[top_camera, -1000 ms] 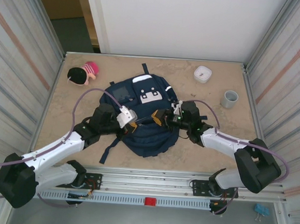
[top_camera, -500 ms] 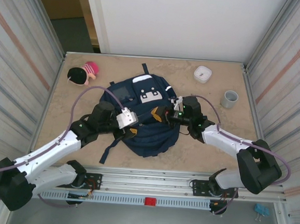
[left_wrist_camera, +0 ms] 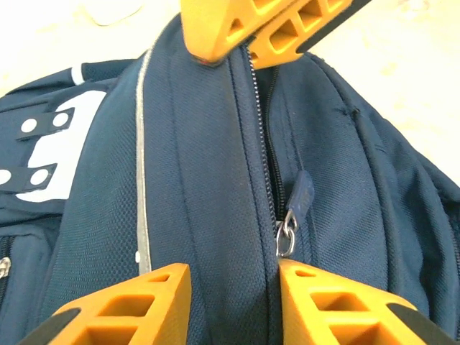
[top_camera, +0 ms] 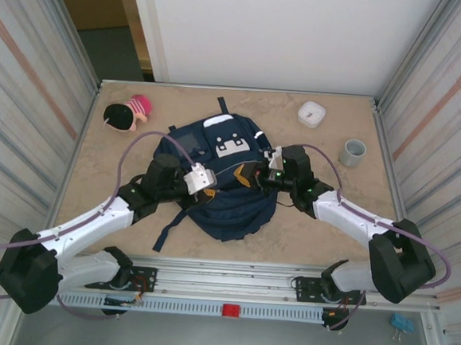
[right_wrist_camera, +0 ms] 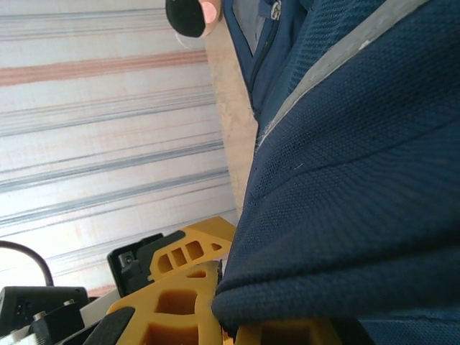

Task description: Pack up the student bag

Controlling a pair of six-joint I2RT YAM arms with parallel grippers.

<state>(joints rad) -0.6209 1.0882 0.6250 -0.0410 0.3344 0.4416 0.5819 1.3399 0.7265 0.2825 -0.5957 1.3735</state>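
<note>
So the student bag [top_camera: 235, 214] is lying flat in the middle of the table [top_camera: 314, 231], front pocket facing up. The right gripper [top_camera: 242, 176] has its fingers squeezed together on a fold of the navy fabric right by the zipper. The left gripper [left_wrist_camera: 233, 286] sits at the bag's near-left side with its orange fingers spread apart, straddling a ridge of fabric, and the zipper pull [left_wrist_camera: 293, 214] is just beside one fingertip.
</note>
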